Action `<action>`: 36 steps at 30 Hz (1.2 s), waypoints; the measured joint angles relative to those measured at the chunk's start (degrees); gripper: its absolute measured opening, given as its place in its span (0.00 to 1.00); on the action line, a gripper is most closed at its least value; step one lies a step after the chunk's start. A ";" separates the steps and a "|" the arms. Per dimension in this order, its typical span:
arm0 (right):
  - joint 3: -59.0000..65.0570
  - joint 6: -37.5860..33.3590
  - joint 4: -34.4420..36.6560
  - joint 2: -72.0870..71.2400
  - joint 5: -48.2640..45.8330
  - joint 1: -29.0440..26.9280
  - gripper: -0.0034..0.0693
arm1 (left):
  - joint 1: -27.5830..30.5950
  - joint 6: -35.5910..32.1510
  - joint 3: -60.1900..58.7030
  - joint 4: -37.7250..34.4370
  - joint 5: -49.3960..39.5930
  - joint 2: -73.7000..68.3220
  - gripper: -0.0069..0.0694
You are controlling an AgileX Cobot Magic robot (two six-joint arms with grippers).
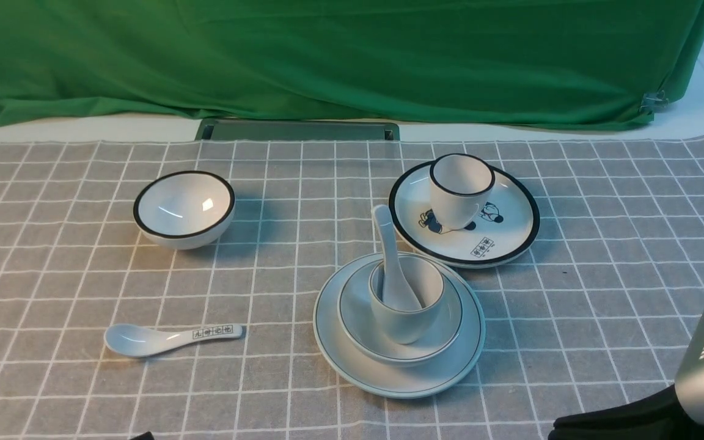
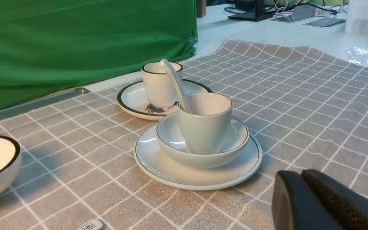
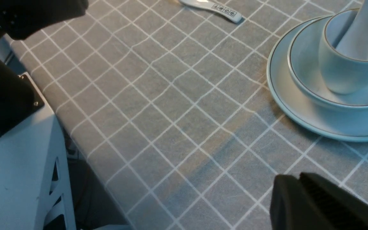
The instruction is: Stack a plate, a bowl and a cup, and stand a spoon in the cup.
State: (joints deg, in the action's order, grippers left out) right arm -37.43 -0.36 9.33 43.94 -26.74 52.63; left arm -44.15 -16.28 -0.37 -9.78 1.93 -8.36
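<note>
A grey tablecloth (image 1: pixel 266 391) with a white grid covered the table, wrinkled in places and curling up along its far right edge. Behind it hung a creased green cloth (image 1: pixel 340 55) that draped down onto a white surface. A flat grey metal strip (image 1: pixel 297 129) lay at the foot of that cloth. In the left wrist view, a white desk (image 2: pixel 283 28) with cables and flat devices stood beyond the tablecloth. In the right wrist view, a white frame (image 3: pixel 24 166) stood beside the table's edge. Light was soft and even, with faint shadows.
</note>
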 joint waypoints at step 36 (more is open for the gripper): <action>37.75 -17.19 -0.09 -43.84 12.43 -42.69 0.08 | 0.00 -0.05 0.00 0.00 -2.41 0.14 0.11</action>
State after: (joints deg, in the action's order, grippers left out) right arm 0.32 -17.55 9.24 0.10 -14.31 9.94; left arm -44.15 -16.33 -0.37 -9.78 -0.48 -8.22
